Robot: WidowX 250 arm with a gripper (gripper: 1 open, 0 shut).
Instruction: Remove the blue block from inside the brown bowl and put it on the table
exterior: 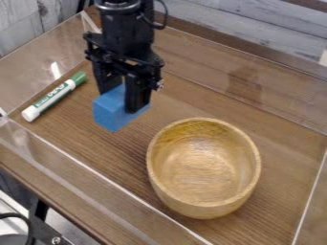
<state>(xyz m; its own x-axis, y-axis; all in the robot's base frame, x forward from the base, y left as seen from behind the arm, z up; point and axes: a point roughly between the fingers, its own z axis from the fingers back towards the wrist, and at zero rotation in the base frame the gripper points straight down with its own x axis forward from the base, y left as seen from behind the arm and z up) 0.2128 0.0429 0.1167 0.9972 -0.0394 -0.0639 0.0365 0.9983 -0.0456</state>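
Bench (76,151): wood-grained, across the frame; your destination.
Bowl (170,194): lower right of the frame, thick-rimmed, nothing inside.
End effector (119,82): upper left of centre, closed on the block, clear of the bowl.
Block (118,107): one, blue, left of centre, gripped near its top. Probably light and stiff, hardly fragile; smooth faces might slip. Take it by two opposite side faces, up high, leaving the base free for your set-down.
Brands, labels, writing: none you can read.
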